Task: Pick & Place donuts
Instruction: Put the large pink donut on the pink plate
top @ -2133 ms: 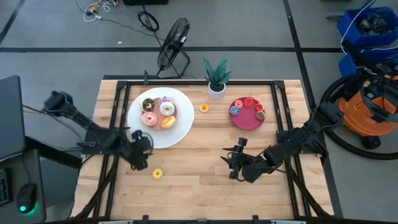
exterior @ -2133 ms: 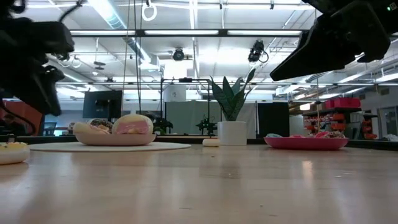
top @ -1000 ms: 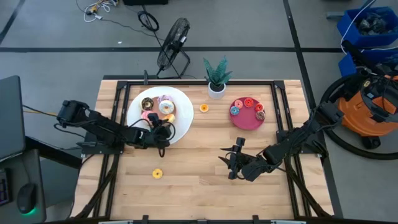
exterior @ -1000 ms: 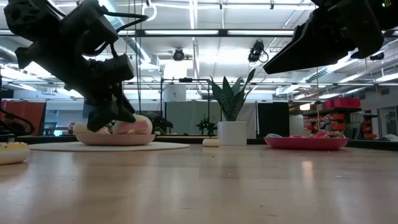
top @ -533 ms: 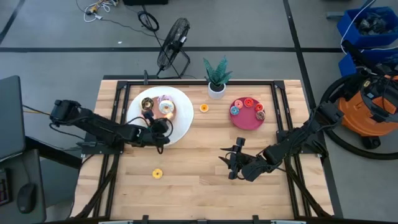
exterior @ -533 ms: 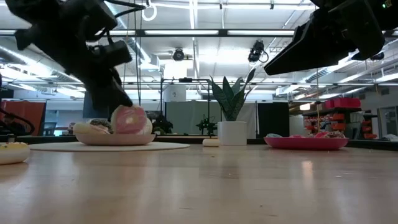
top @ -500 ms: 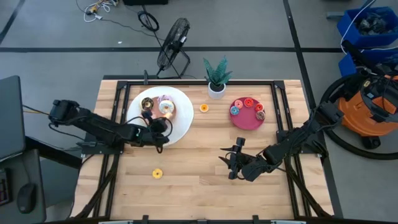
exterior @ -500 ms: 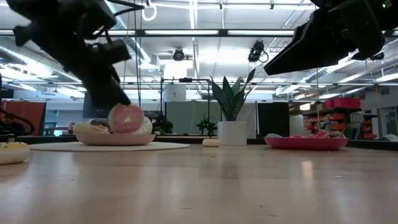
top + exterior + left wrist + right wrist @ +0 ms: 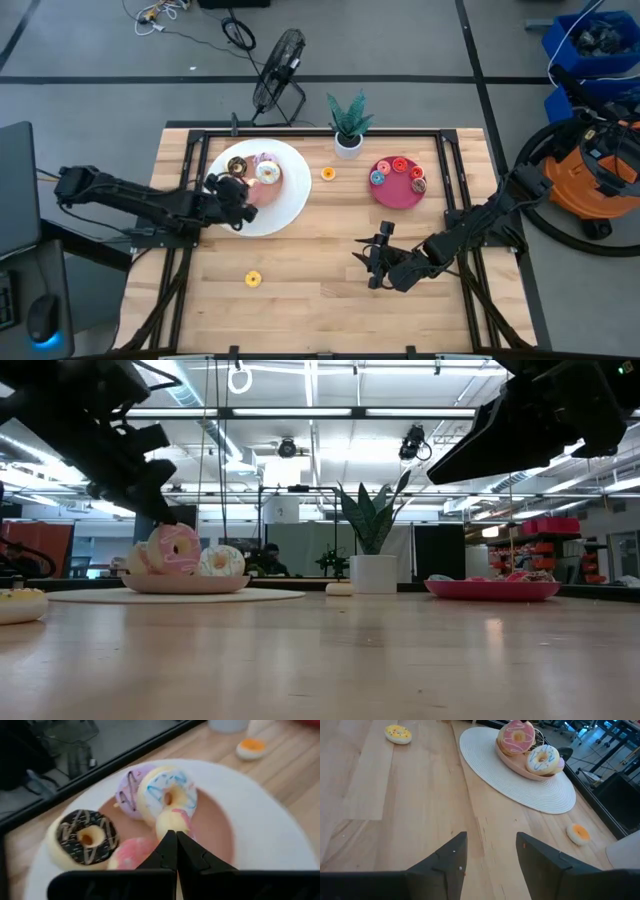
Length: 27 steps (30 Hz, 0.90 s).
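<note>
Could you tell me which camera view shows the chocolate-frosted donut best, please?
The left wrist view: the chocolate-frosted donut shows large at the left, drizzle and hole clear. The high view shows it small, at the left pincer. The low and right wrist views don't clearly show it.

Left gripper (image 9: 240, 205) fingers pinched together; right gripper (image 9: 372, 262) fingers apart.

Donuts (image 9: 257, 172) sit piled in a shallow dish (image 9: 212, 827) on the big round plate (image 9: 290, 205) at the table's left rear. Right of the plate lies one small donut (image 9: 328, 174), with a potted plant (image 9: 348, 125) just behind it. Further right, a second dish (image 9: 398, 190) holds several small rings. Another small donut (image 9: 253, 279) lies alone near the front, left of centre.
</note>
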### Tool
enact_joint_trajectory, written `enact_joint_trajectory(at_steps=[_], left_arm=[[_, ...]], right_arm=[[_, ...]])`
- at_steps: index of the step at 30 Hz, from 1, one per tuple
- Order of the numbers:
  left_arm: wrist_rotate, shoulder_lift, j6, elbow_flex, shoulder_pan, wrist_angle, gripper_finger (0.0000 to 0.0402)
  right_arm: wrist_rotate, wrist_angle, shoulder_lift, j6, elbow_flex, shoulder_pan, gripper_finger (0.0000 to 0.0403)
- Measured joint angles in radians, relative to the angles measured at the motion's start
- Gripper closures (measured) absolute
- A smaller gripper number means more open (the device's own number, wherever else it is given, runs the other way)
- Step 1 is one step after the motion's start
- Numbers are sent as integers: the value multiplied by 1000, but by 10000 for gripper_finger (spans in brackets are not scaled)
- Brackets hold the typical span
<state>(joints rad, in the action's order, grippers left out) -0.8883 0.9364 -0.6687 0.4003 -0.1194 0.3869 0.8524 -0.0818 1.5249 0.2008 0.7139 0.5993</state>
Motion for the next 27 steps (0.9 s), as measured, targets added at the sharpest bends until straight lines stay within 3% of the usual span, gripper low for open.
enact_joint_trajectory(at_steps=[11,18,27], left_arm=[[125,-107,86,-145,122,-269,400],[243,-108,190,-292,199,-695,400],[264,-106,178,-330,270,-659,400]], right_arm=[[0,0,0,-19,0,0,225],[0,0,0,-26,0,0,225],[-1,0,0,-26,0,0,225]])
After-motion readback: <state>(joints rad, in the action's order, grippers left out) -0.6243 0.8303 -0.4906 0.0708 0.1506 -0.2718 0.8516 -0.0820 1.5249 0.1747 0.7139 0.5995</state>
